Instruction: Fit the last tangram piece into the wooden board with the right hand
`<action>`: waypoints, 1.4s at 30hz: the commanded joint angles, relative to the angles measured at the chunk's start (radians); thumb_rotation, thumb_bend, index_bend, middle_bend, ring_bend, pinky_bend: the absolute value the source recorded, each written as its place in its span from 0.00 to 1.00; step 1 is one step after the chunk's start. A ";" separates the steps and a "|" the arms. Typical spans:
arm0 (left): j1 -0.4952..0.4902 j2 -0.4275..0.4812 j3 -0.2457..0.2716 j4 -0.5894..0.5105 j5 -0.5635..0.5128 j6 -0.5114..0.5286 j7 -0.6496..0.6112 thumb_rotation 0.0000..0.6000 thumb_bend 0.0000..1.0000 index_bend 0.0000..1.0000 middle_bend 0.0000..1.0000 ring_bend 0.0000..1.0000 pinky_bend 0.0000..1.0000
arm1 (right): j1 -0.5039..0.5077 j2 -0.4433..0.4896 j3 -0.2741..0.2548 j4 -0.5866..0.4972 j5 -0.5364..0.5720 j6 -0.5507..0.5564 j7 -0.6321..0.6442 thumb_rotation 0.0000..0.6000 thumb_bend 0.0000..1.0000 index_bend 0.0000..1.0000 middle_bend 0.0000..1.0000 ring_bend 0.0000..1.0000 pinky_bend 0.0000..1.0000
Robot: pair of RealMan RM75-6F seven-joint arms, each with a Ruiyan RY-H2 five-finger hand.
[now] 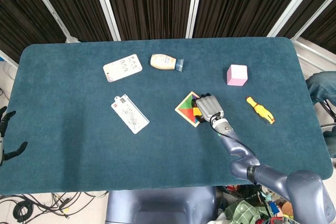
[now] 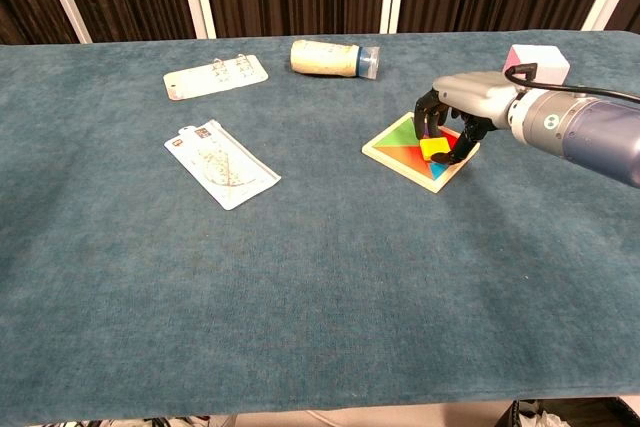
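Wooden board (image 2: pixel 400 152): flat on the table (image 2: pixel 300 277), turned diamond-wise, right of centre; coloured pieces filling most of it.

Last tangram piece (image 2: pixel 434 148): yellow, directly under the right robot hand (image 2: pixel 455 117), over the board's right-hand portion. Held between downward-curled fingertips (image 2: pixel 461 147), apparently touching or just above the board; seated or not, cannot tell. Long axis too hidden to read.

Right robot hand: palm down above the board's far-right corner, fingers closed round the yellow piece. Coming move judged to be straight down, with perhaps a slight turn to match the gap.

Left robot hand (image 1: pixel 6 135): at the table's far left edge, well apart from the board, fingers spread, holding nothing.

Containers: board only, holding tangram pieces. Bottle (image 2: pixel 333 58) lying on its side, contents not visible.
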 commanded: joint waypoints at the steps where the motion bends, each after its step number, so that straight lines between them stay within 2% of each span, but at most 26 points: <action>1: 0.001 0.000 0.001 0.001 0.000 0.000 0.000 1.00 0.23 0.16 0.04 0.00 0.00 | 0.000 0.000 0.000 -0.001 0.000 0.001 0.001 1.00 0.28 0.43 0.52 0.29 0.23; 29: -0.001 -0.001 0.000 0.003 -0.001 -0.002 -0.001 1.00 0.23 0.16 0.04 0.00 0.00 | -0.001 0.002 0.003 -0.002 -0.002 0.003 0.002 1.00 0.27 0.43 0.51 0.29 0.23; 42: -0.002 0.001 -0.001 0.000 -0.002 -0.003 0.001 1.00 0.23 0.16 0.04 0.00 0.00 | 0.000 0.002 0.004 -0.006 0.010 -0.006 -0.009 1.00 0.27 0.43 0.46 0.29 0.23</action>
